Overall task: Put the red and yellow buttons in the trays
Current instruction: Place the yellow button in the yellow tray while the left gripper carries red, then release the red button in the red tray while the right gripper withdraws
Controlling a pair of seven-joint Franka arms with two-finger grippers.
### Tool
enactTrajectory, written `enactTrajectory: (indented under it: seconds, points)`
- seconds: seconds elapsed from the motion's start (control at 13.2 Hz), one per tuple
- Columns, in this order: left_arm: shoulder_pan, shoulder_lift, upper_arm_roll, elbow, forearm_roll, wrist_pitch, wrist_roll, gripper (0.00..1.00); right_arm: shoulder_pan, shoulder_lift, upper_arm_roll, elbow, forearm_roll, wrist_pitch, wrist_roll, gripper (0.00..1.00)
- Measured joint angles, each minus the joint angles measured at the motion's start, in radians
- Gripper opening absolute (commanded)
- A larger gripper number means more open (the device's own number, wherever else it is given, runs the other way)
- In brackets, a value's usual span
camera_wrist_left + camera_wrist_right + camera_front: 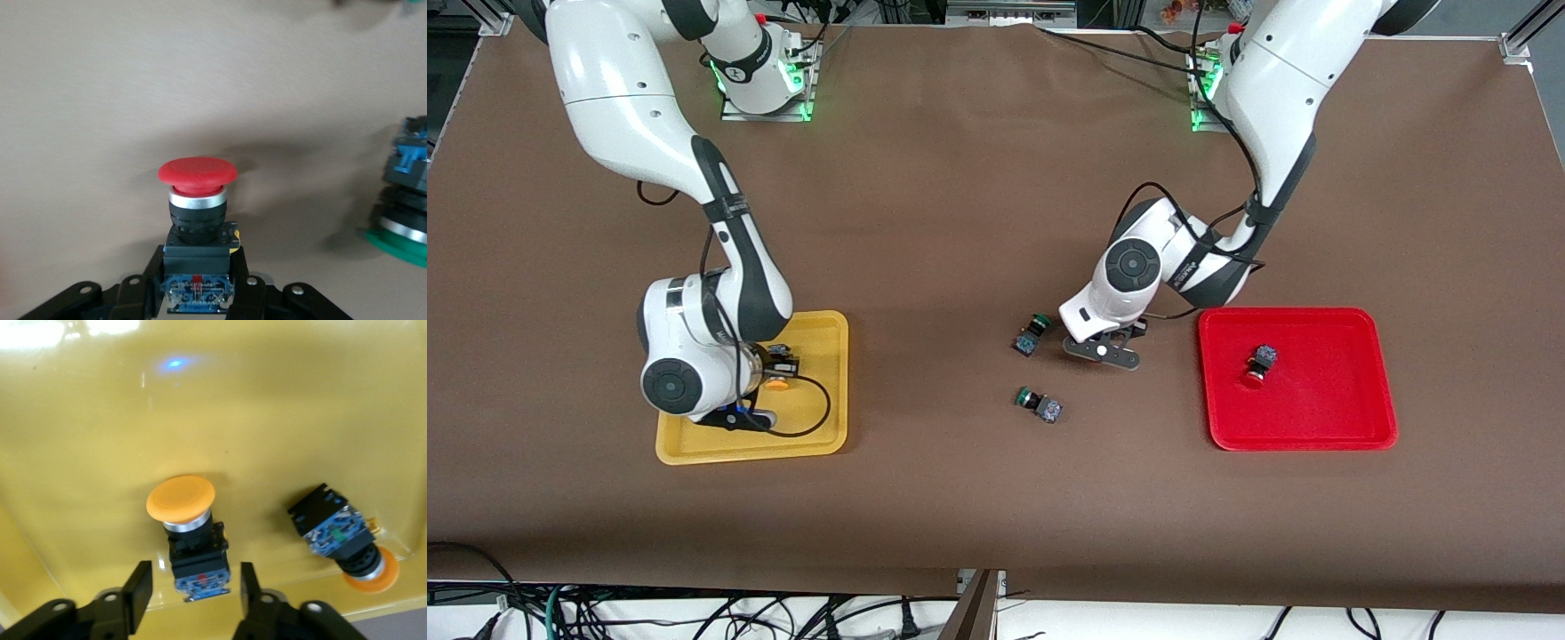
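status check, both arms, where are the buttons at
Left gripper shut on red button, beside green buttons. Right gripper open over yellow tray, two yellow buttons in. Nothing blocking.

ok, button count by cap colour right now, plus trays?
Red-cap buttons: 2 — one in the red tray at, one in the left end effector at.
Yellow-cap buttons: 2 — both in the yellow tray, at and.
Green-cap buttons: 2 — on the table.
Trays: 2.
Total: 8.
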Motion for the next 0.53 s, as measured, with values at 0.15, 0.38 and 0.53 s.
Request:
enactTrajectory:
  seconds: [0.15,0.38,0.53]
  points:
    - [0.062,-0.075,0.003,0.016,0.001,-0.140,0.134,0.16,0.000,-0.024,0.000,0.033,0.000,-0.054,-0.008,1.00]
    - [0.231,-0.181,0.011,0.016,0.003,-0.287,0.485,0.21,0.000,-0.107,-0.004,0.142,-0.001,-0.262,-0.082,1.00]
    - [0.370,-0.188,0.015,0.011,0.003,-0.288,0.742,0.28,-0.006,-0.170,-0.018,0.208,-0.001,-0.392,-0.154,1.00]
